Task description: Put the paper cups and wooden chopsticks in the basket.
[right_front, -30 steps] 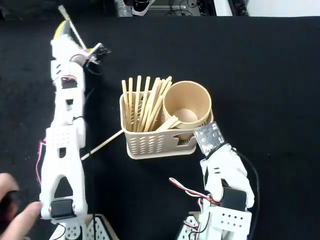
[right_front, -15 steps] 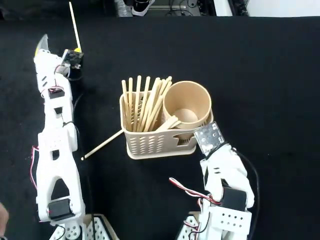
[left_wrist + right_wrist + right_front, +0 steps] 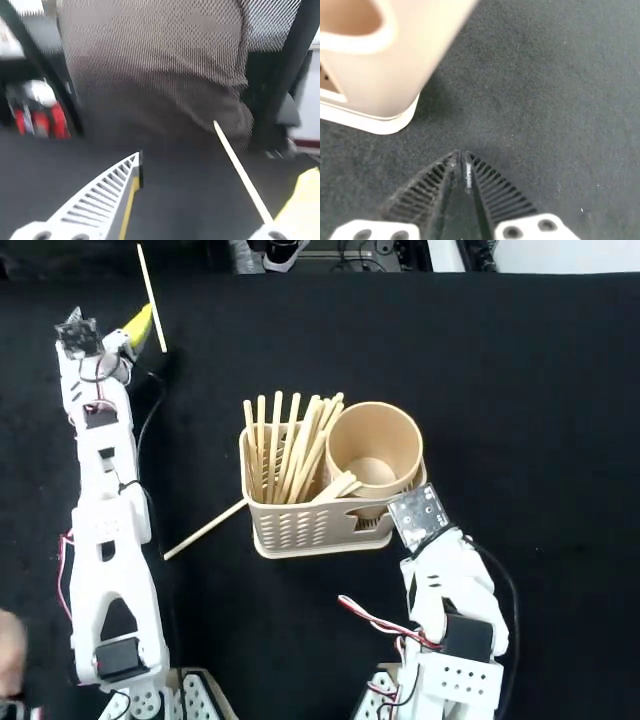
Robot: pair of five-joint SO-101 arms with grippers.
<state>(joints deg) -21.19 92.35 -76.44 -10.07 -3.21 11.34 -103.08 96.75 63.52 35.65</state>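
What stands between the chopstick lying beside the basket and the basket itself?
Nothing visible does. The chopstick lies flat on the table, and one end comes right up to the side wall of the basket.

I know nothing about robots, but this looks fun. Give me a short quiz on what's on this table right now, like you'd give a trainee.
1. True or false: the right claw is shut and empty.
2. Where is the paper cup? A) in the basket B) on the black cloth C) in a claw
3. Besides the wooden chopsticks standing in the basket, how many are outside it?

Key: 1 true. 2 A. 3 two: one beside the basket, one at the far corner by the left arm.
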